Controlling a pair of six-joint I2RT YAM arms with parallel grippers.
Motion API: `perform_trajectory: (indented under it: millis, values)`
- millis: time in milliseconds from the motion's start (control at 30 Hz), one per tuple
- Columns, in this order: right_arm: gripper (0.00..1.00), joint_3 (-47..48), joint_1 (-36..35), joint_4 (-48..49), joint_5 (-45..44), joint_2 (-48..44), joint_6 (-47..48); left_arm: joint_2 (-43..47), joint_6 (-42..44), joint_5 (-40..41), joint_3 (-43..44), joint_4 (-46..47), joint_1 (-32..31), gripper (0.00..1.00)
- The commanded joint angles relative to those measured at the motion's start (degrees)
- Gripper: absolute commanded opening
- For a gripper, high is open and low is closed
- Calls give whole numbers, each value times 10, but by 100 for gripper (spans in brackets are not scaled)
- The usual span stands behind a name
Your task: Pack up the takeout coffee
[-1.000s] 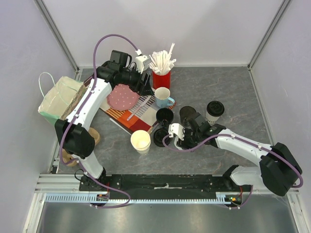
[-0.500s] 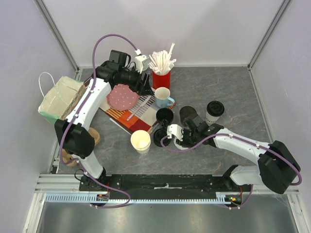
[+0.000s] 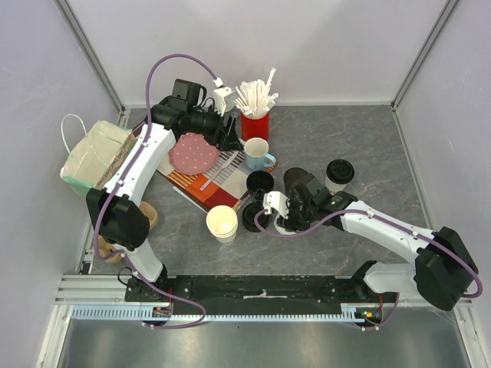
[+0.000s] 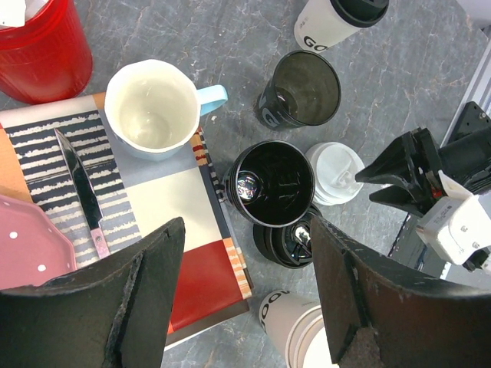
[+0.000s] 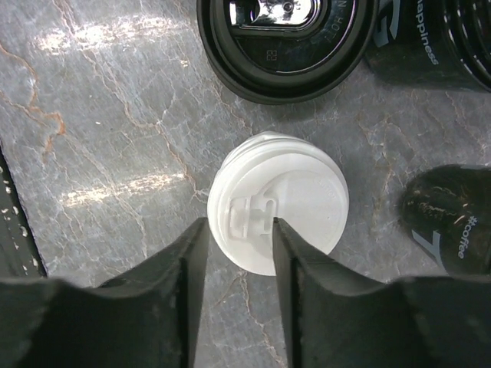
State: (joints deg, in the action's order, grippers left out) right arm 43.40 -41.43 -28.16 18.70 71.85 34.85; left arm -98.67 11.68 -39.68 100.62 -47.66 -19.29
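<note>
The table [image 5: 115,115] looked like grey veined stone, smooth, with a soft sheen where the light struck it. The white lid [image 5: 278,203] was matt plastic. The black lid [image 5: 288,61] at the top of that frame was glossier plastic. The stacked black cups were shiny paper, and the blue mug shone like glazed ceramic. The dark cup [image 4: 303,88] had a faint gloss; plastic or paper, I could not tell. The knife [image 4: 80,192] had a bright metal blade. The red tub [image 4: 42,50] was shiny plastic, the white cup [image 4: 322,23] matt paper.
</note>
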Motion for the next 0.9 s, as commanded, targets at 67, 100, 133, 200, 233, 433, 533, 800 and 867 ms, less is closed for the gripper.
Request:
perform_trajectory:
  millis: [67,100,133,200,233,433,533,800,867]
  values:
    - [55,23,-2,37,6,19,-21,19,19,-28,9,1,2,73]
    - [56,26,-3,42,7,35,-32,19,19,-28,10,1,3,73]
    - [56,29,-6,43,4,44,-36,19,19,-28,9,2,3,73]
    - [56,32,-8,46,-19,62,-41,21,19,-29,8,2,3,73]
    - [57,32,-9,46,-25,66,-42,22,19,-29,8,2,3,73]
    - [57,38,-10,46,-39,86,-50,20,20,-30,6,2,3,73]
    - [47,41,-10,47,-35,87,-54,19,19,-32,7,1,3,73]
    - [30,38,-10,44,-32,73,-64,20,21,-33,7,2,3,73]
    - [27,41,-10,43,-26,67,-65,19,21,-34,8,2,3,73]
